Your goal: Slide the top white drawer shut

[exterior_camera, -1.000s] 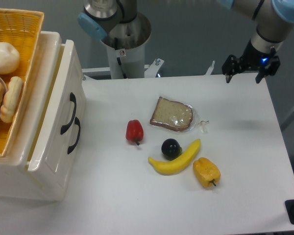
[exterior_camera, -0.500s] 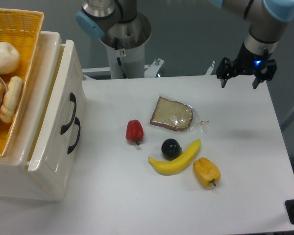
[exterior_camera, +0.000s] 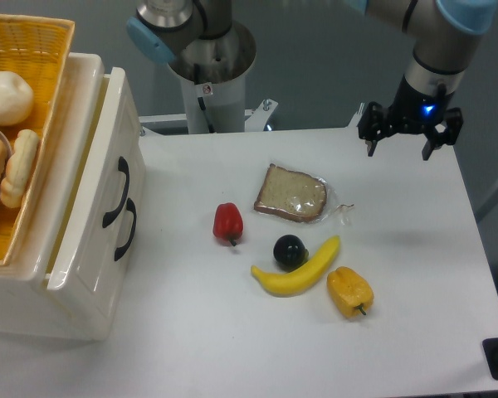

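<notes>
The top white drawer [exterior_camera: 90, 211] stands pulled out a little from the cream cabinet at the left, with a gap between its front rim and the cabinet top. Its curved black handle [exterior_camera: 116, 192] faces the table. My gripper [exterior_camera: 397, 151] hangs open and empty over the table's far right corner, well away from the drawer. Its two black fingers point down with nothing between them.
The lower drawer's black handle [exterior_camera: 127, 229] sits just below the top one. A yellow wicker basket [exterior_camera: 43, 46] with food rests on the cabinet. On the table lie bagged bread [exterior_camera: 291, 194], a red pepper [exterior_camera: 227, 222], a dark round fruit [exterior_camera: 289, 249], a banana [exterior_camera: 297, 269] and a yellow pepper [exterior_camera: 349, 291]. The arm's base [exterior_camera: 207, 75] stands at the back.
My gripper has shifted left and slightly up along the table's far edge. The drawer and the food have not moved.
</notes>
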